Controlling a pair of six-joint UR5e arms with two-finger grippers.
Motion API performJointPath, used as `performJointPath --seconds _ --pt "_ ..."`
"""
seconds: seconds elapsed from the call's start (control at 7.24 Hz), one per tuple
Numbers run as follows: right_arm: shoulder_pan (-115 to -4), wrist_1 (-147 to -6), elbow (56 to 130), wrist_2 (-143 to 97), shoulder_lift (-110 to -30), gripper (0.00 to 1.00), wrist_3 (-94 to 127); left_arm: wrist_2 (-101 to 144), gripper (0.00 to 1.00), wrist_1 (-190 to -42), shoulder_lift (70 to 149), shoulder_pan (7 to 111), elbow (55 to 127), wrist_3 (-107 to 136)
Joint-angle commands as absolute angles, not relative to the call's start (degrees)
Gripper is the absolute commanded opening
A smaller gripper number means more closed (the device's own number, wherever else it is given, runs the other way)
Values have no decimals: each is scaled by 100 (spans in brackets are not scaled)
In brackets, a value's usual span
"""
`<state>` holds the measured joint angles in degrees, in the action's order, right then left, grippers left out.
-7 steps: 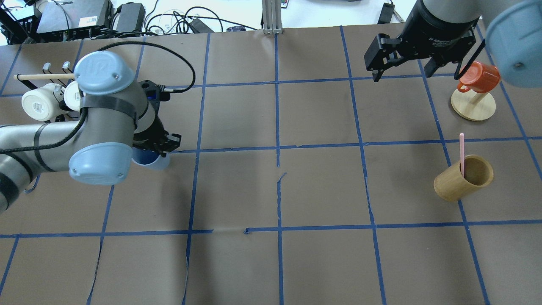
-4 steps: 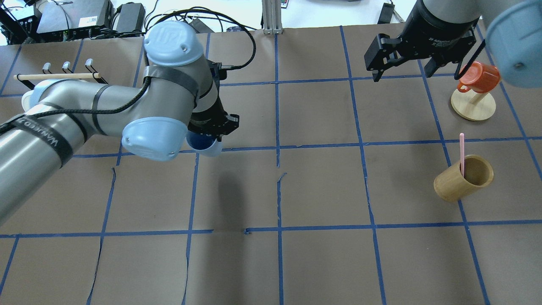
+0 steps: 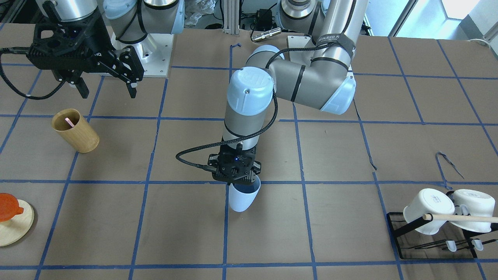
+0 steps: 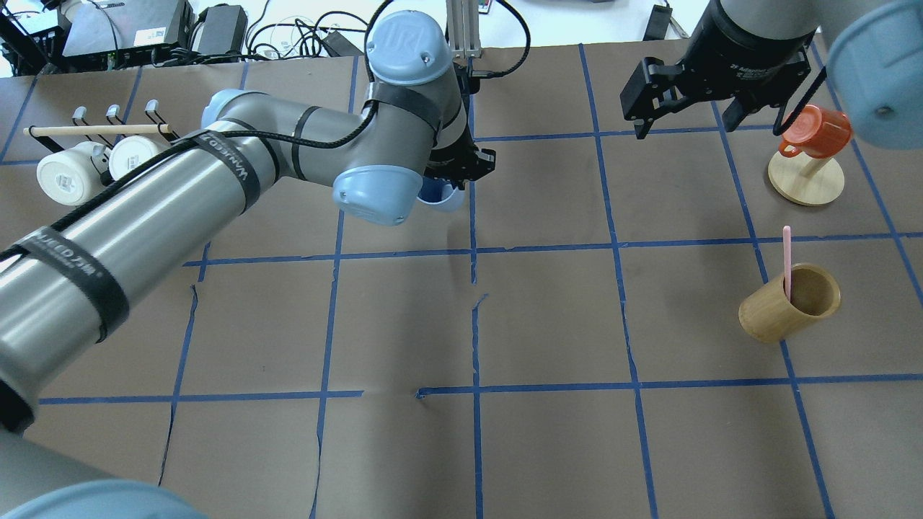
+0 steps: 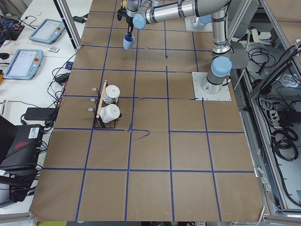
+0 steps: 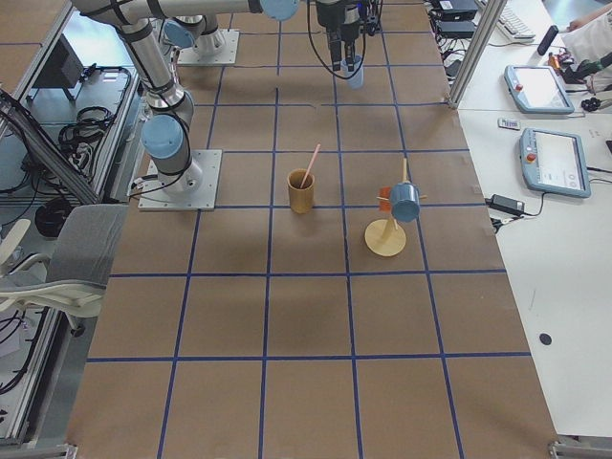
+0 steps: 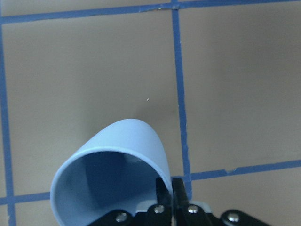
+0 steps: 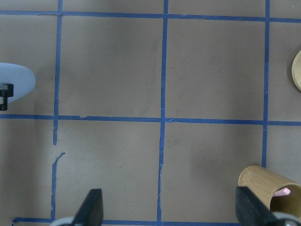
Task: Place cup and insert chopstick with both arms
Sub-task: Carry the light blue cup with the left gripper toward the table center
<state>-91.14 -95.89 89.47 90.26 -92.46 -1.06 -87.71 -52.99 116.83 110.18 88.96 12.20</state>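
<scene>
Left hand [image 7: 168, 190] is pinching the rim of the one pale blue plastic cup [image 7: 122, 155], which hangs tilted right under it. Right hand [image 4: 683, 124] is spread wide. One pink chopstick [image 4: 786, 259] stands in the one bamboo cylinder holder [image 4: 775, 317] near that hand, robot-side.

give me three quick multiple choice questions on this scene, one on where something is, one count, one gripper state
1. Where is the pink chopstick?
A. in the bamboo holder
B. in the blue cup
C. in the left gripper

2. How many white cups hang on the black rack?
A. one
B. two
C. three

3. How is the right gripper?
A. shut on the chopstick
B. shut on the orange cup
C. open, holding nothing

Answers: 1 A, its tip sticks out of the holder's mouth. 2 B, two sit side by side on the rack. 3 C, its jaws stand wide apart, empty.
</scene>
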Motion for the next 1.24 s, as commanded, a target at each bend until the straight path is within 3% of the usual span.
performJointPath --seconds 0.0,0.14,0.28,0.69,1.11 --pt "-9114 -9589 8947 9035 -9246 100 -105 -8780 0 -5107 12040 11241 8798 960" --pt "-9106 -9589 8939 9044 -9246 100 -114 -8789 90 -5106 12102 11241 8798 975" --pt "-9114 -9589 8947 9044 -9246 100 -123 -8798 100 -5106 12050 11241 8780 1019" --pt "-9106 -9589 8939 9044 -9255 100 -123 -8824 100 -5499 11831 11137 8097 967" --pt "-9105 -9580 8938 9272 -9387 100 -377 -8859 100 -7716 10421 10707 8156 984"
